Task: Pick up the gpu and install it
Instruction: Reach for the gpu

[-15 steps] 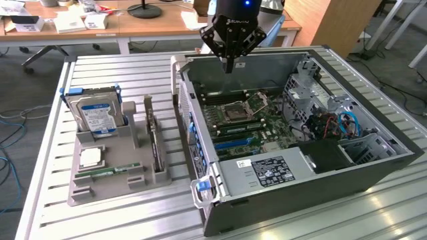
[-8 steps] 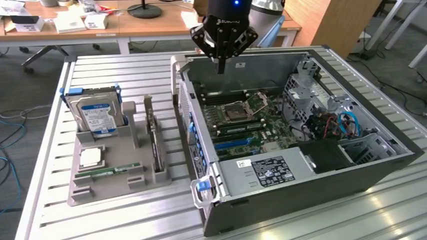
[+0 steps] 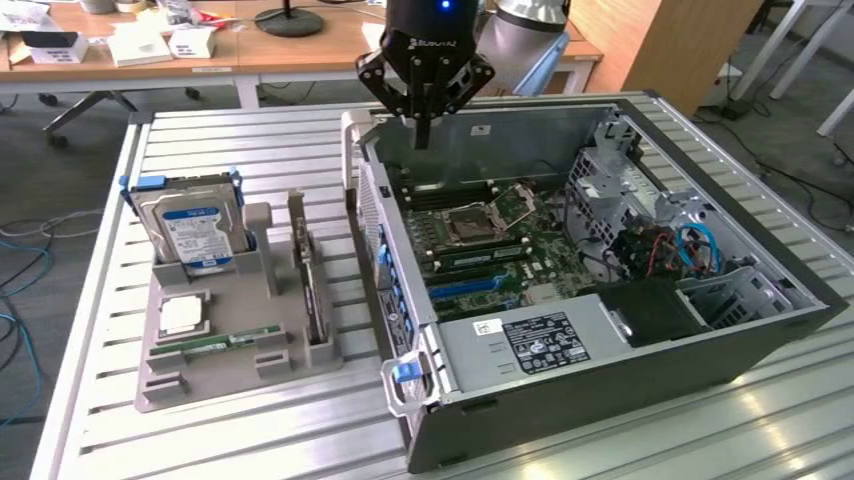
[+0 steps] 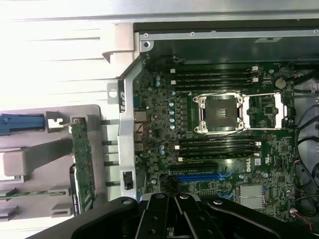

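Observation:
The gpu (image 3: 310,282) stands on its long edge in a slot of the grey holder (image 3: 220,375), at the exterior view's left of the open computer case (image 3: 747,330). In the wrist view the gpu (image 4: 82,162) appears as a thin greenish board edge beside the case wall. My gripper (image 3: 422,138) hangs above the far end of the case, over the motherboard (image 3: 501,245), well away from the gpu. Its fingers are shut with nothing between them. The gripper (image 4: 174,199) looks down on the motherboard (image 4: 159,114), with its blue expansion slot (image 4: 199,177) close by.
A silver hard drive (image 3: 194,235) with a blue-white label stands at the holder's far end. A processor chip (image 3: 183,315) and a green RAM stick (image 3: 214,345) lie on the holder. The open processor socket (image 4: 222,114), drive cages and cables (image 3: 687,250) crowd the case.

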